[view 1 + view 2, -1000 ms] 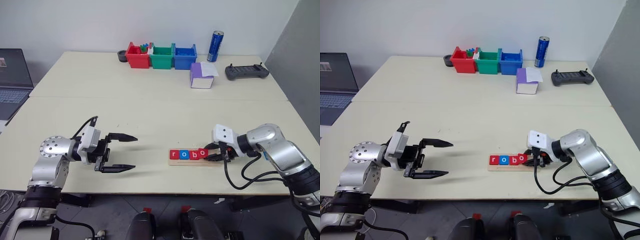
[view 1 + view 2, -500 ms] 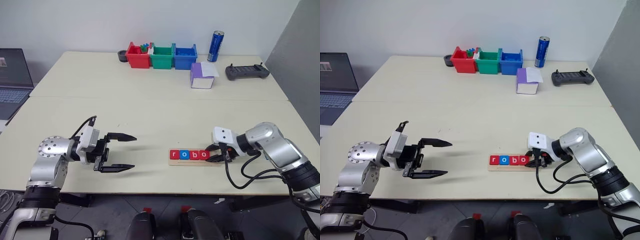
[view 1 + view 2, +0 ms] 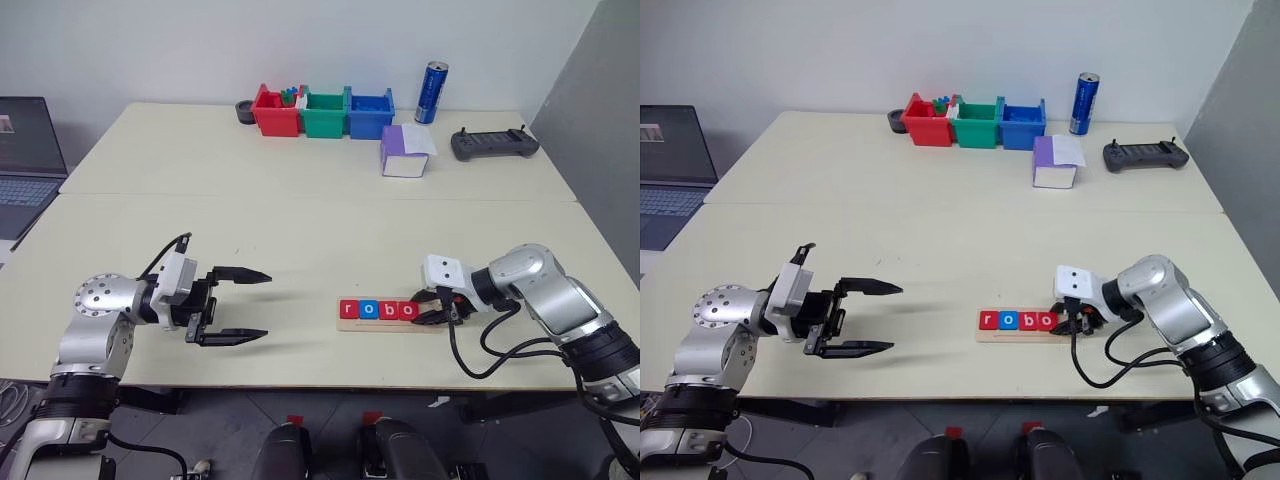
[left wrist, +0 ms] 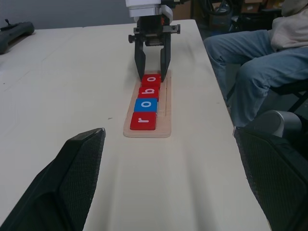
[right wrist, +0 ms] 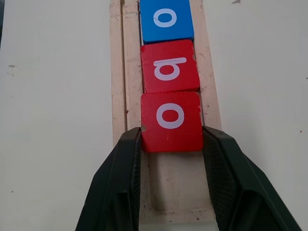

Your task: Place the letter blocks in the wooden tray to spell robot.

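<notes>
Pale cream table [image 3: 300,210] fills the head view, and the wooden tray [image 3: 390,324] lies near its front edge. Four letter blocks [image 3: 378,309] sit in the tray in a row, reading r, o, b, o: red, blue, red, red. The right gripper [image 3: 428,306] is at the tray's right end, its black fingers closed on the last red o block [image 3: 406,309]. The left gripper [image 3: 245,305] hangs above the table well to the left of the tray, its two fingers spread wide with nothing between them. Far behind the tray stand the red bin [image 3: 274,112], green bin [image 3: 324,113] and blue bin [image 3: 369,113] side by side, with a blue can [image 3: 431,92], a purple-and-white box [image 3: 404,152] and a black controller [image 3: 493,144] to their right. A laptop [image 3: 25,160] sits far left of the tray

From the left wrist, the tray runs away lengthwise with the four blocks in line, the r nearest; the right gripper stands at the far end, one finger on each side of the last block. A seated person's legs [image 4: 250,72] show beyond the table edge beside the tray

From the right wrist, the red o block is pinched by its two side edges between the fingers [image 5: 120,183]. It touches the red b block [image 5: 170,66], and the tray's last slot behind it is bare wood
</notes>
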